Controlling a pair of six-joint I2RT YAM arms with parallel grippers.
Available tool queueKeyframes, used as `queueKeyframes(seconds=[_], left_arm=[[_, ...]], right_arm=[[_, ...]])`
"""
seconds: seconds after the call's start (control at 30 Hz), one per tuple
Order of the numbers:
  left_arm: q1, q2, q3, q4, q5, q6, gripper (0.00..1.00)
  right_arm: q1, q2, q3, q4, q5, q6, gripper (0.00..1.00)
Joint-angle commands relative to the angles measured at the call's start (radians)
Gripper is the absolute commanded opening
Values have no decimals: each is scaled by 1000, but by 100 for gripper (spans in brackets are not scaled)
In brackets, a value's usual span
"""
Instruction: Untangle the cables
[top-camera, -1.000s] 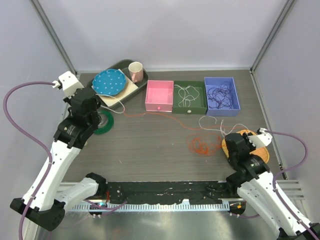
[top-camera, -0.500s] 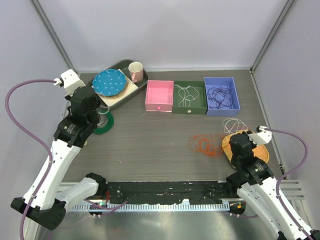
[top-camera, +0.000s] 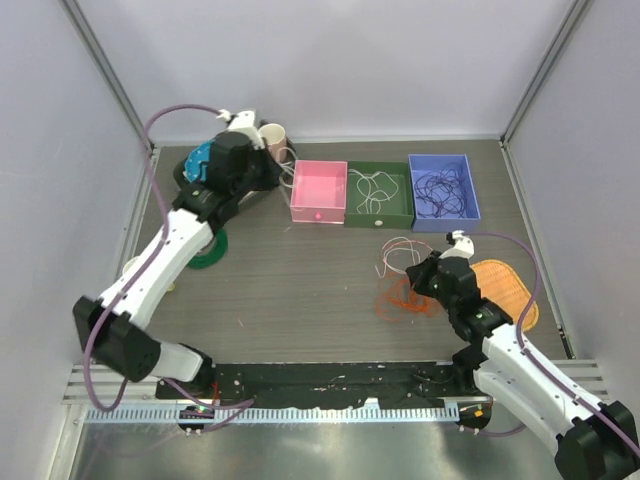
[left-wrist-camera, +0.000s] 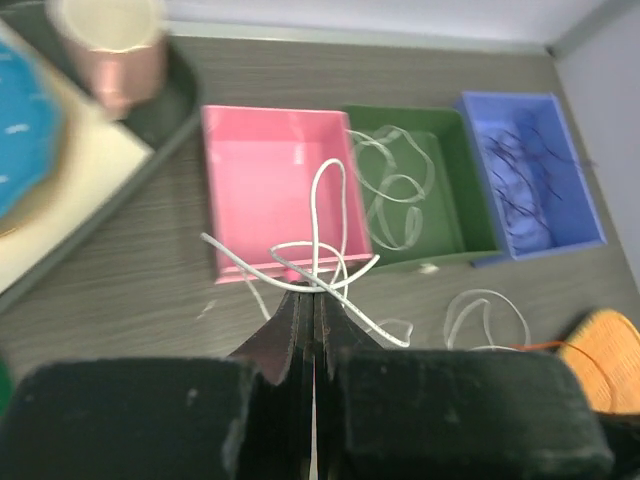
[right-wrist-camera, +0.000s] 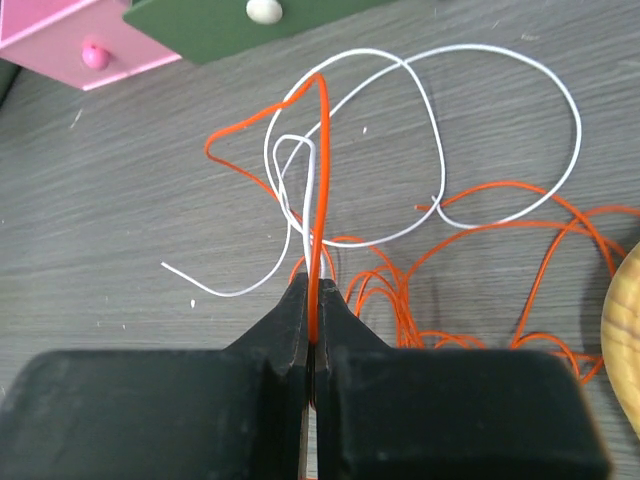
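At the far left sits a tray (top-camera: 255, 188) with a blue plate (top-camera: 200, 160) and a cup (top-camera: 272, 135); I treat those as clutter. My left gripper (left-wrist-camera: 313, 300) hangs above the table to the left of the pink box (left-wrist-camera: 262, 170). Its fingers are clenched flat together on a white cable (left-wrist-camera: 330, 190), which stands up in a loop and trails off both sides. I judge it is already free of the tangle and on its way to the green box.

Next along, the green box (top-camera: 400, 195) already holds white cable and the blue box (top-camera: 470, 190) holds dark purple cable (top-camera: 438, 192), so the boxes look like sorting bins by colour.

Further right, my right gripper (right-wrist-camera: 313, 290) is low over the tangle, jaws squeezed shut on the orange cable (right-wrist-camera: 322, 150). A white strand (right-wrist-camera: 360, 51) runs down into the same pinch, so I may have both. The rest of the orange cable lies in a heap on the table just beside a woven mat (top-camera: 505, 290), with white loops crossing over it. Pulling with my right arm from here could tighten the crossing, I think.
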Motion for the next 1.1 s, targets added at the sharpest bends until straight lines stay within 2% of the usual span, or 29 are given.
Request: queueKeyframes(seconds=[0.0, 0.13, 0.3, 0.43, 0.53, 0.57, 0.6, 0.63, 0.7, 0.73, 0.77, 0.8, 0.83, 1.07], left_arm=[[-92, 141, 143, 170, 204, 44, 0], [-144, 328, 276, 251, 328, 44, 0], [-146, 569, 514, 262, 363, 3, 0], [-161, 811, 733, 152, 365, 27, 0], [-192, 984, 1027, -9, 305, 108, 2], [-203, 1030, 1086, -51, 281, 122, 10], [-221, 1060, 1137, -116, 223, 142, 24], [-232, 1084, 1178, -144, 194, 159, 51], [-250, 1100, 1200, -151, 129, 190, 65], [-252, 1086, 1158, -140, 129, 191, 76], [-252, 1053, 1130, -129, 101, 184, 81], [-252, 1030, 1104, -106, 100, 185, 97], [-252, 1008, 1067, -102, 110, 188, 100], [-295, 795, 880, -132, 162, 216, 100]], right_arm=[[1, -15, -40, 120, -56, -9, 1], [1, -38, -56, 114, -50, -12, 1], [1, -62, -71, 123, -52, -18, 1], [1, -68, -69, 101, 0, -20, 1], [1, -74, -77, 115, -4, -17, 1], [1, -74, -80, 118, -1, -17, 1], [1, -73, -82, 118, -1, -17, 1], [1, -71, -82, 115, 0, -15, 1], [-1, -68, -80, 112, -3, -14, 1], [1, -70, -86, 115, -6, -12, 1], [1, -70, -86, 117, -3, -11, 1], [1, -70, -88, 117, -3, -11, 1], [1, -70, -89, 115, -1, -11, 1], [-1, -74, -80, 98, -1, -9, 1]])
